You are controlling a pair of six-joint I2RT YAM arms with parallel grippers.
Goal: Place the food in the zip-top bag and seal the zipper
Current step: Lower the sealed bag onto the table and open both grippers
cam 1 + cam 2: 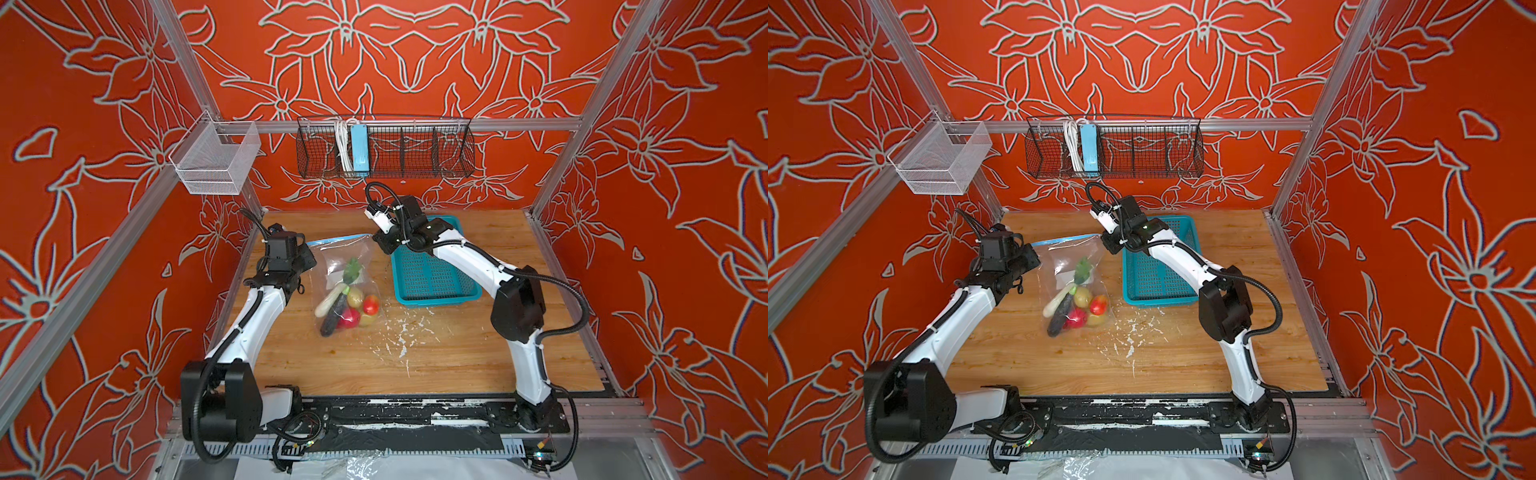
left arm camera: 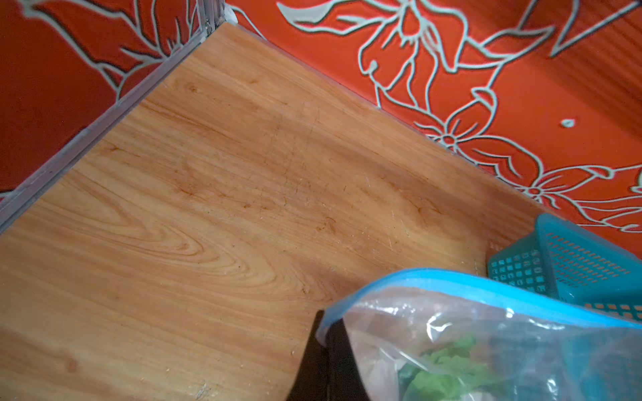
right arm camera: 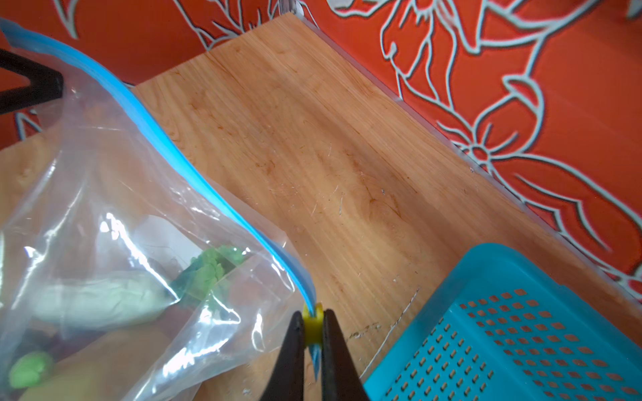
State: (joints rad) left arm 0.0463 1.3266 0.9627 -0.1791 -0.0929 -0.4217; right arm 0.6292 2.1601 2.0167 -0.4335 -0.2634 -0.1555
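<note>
Claws, two. Left claw [image 1: 309,259]: closed, pinching the left corner of the bag's mouth.

Zip-top bag [image 1: 353,257], one: clear, crinkled, white label patch. It lies on the tabletop [image 1: 457,353] between the arms, mouth toward the back wall.

Food [image 1: 349,305], heaped inside at the near end:
- one white-green leafy vegetable [image 1: 330,301]
- one dark eggplant [image 1: 332,320]
- two yellowish and two red pieces countable

Zipper [image 1: 338,238], one: light-blue strip.

Right claw [image 3: 312,342]: closed on the yellow tab [image 3: 312,326] at the strip's right end.

Teal basket [image 1: 432,274], one, just right of the bag.
</note>
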